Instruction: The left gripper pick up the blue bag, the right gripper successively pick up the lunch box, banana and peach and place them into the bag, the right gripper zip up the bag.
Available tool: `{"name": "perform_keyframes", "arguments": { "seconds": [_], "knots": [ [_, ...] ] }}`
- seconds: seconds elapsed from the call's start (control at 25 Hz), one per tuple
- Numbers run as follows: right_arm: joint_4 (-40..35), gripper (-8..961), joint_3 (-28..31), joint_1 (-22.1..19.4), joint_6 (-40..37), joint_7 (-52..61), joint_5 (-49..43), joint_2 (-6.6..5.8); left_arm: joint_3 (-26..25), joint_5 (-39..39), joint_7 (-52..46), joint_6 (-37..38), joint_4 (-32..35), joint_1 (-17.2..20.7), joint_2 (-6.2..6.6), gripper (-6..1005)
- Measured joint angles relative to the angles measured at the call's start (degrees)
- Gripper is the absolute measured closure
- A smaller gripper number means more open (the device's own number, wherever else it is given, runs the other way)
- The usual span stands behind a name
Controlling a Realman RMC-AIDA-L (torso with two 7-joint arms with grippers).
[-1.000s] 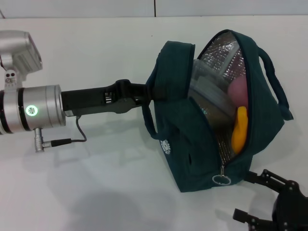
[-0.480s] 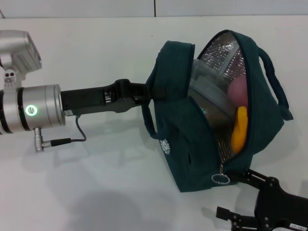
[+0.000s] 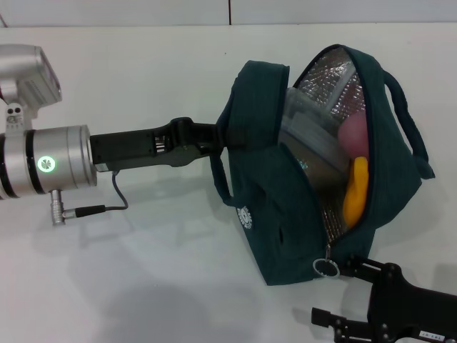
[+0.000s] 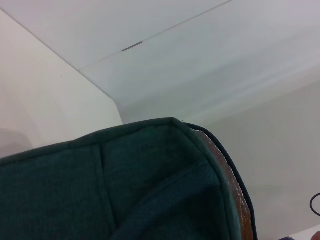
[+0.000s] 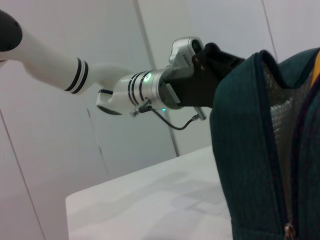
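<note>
On the white table (image 3: 143, 271), my left gripper (image 3: 214, 137) clamps the blue bag (image 3: 285, 221), while my right gripper (image 3: 335, 293), fingers spread, is just short of its ring zipper pull (image 3: 325, 267).

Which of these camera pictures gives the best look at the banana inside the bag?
The head view: the banana stands in plain sight in the open blue bag, below the peach. The right wrist view catches only an orange sliver at its edge. The left wrist view shows just bag fabric, no banana.
</note>
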Motion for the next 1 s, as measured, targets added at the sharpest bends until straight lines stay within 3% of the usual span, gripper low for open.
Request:
{"name": "perform_keyframes", "arguments": {
  "seconds": [0.2, 0.28, 1.0],
  "knots": [
    [0.1, 151, 0.3, 0.1, 0.3, 0.0, 0.4, 0.0, 0.0, 0.0, 0.1, 0.0, 0.0, 0.0, 0.0, 957],
    [0.1, 359, 0.3, 0.1, 0.8, 0.0, 0.5, 0.0, 0.0, 0.0, 0.1, 0.0, 0.0, 0.0, 0.0, 957],
    [0.1, 789, 0.4, 0.7, 2.4, 1.4, 1.5, 0.09, 0.0, 0.2, 0.4, 0.1, 0.0, 0.2, -0.08, 957]
  ]
}}
